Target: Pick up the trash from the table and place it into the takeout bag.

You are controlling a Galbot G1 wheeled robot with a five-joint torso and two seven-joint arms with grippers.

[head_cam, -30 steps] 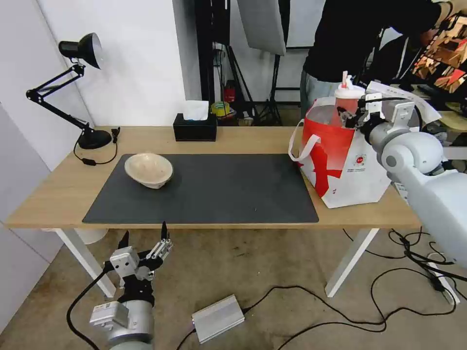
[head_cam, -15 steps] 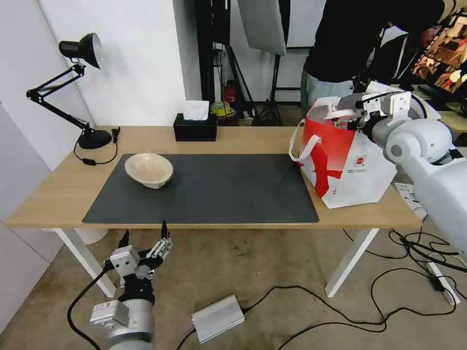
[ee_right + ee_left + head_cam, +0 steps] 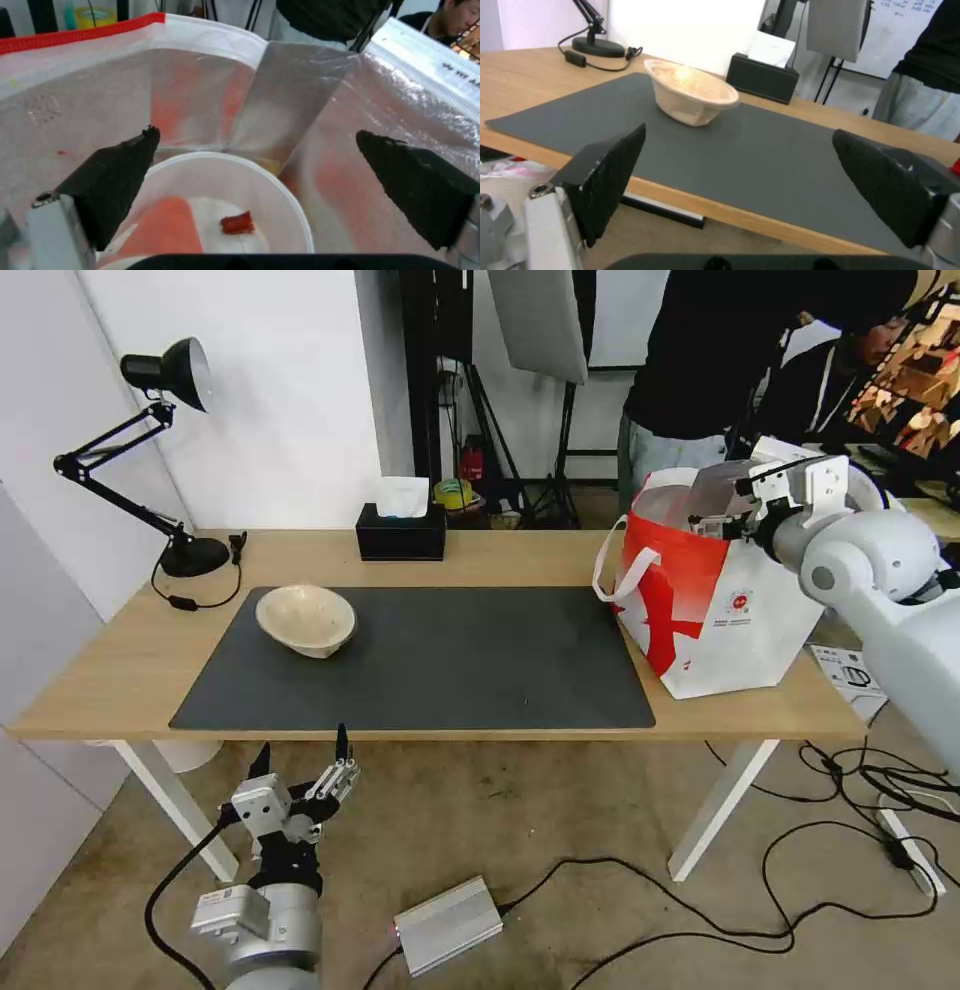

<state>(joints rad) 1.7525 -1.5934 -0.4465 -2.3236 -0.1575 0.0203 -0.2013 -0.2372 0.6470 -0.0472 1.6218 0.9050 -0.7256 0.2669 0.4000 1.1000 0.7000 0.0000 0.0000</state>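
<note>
The takeout bag (image 3: 715, 610), white with a red pattern, stands open at the right end of the table (image 3: 120, 650). My right gripper (image 3: 728, 522) hangs open over its mouth, holding nothing. In the right wrist view, between the open fingers of the right gripper (image 3: 256, 132), the foil lining surrounds a large white round bowl (image 3: 280, 198) with a small red scrap lying in it. The shallow beige bowl (image 3: 305, 618) sits on the left of the dark mat (image 3: 430, 660). My left gripper (image 3: 300, 770) waits open in front of the table's front edge, facing that beige bowl (image 3: 690, 90).
A black tissue box (image 3: 401, 532) stands at the table's back edge. A black desk lamp (image 3: 193, 557) occupies the far left corner. On the floor under the table lie a silver box (image 3: 447, 925) and loose cables (image 3: 800, 910).
One second ago my right gripper held the red cup above the bag. It came down into the bag's mouth and let go, and the cup now lies inside. The left arm barely moved.
</note>
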